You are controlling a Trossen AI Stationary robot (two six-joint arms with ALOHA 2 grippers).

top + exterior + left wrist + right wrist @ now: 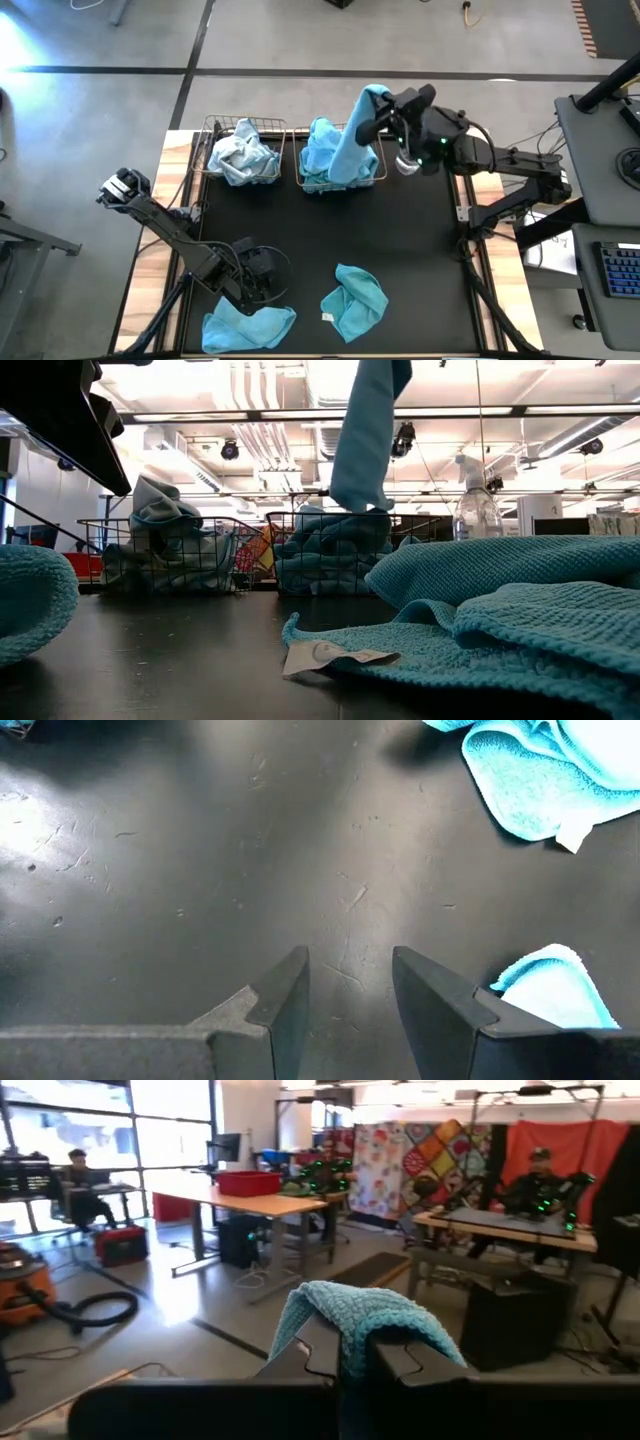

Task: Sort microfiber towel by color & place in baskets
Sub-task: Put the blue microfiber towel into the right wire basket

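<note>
**Turquoise towel held above the right-hand basket**

High view: Two wire baskets are seen side by side at the far edge of the black mat point(330, 240). The left basket point(212, 135) is filled with pale grey-blue towels point(243, 152); the right basket point(378, 172) is filled with turquoise towels point(318, 150). A further turquoise towel, the held towel point(358, 135), is gripped by the closed right gripper point(378, 112) directly above the right basket, its lower end draped into that basket. The right arm is stretched in from beyond the right basket. Two loose turquoise towels are left on the mat well apart from the baskets: one point(357, 300) toward the near edge, another point(248, 325) just beside the left gripper point(262, 283), which is lowered over the mat.

Low view: The held towel point(365, 430) is hung straight down over the right basket point(335, 550). A clear spray bottle point(476, 505) is stood beside that basket.

Left wrist view: The left fingers point(285, 1005) are parted, with nothing between them, over bare mat.

Right wrist view: Turquoise cloth point(365, 1320) is pinched between the right fingers.
</note>
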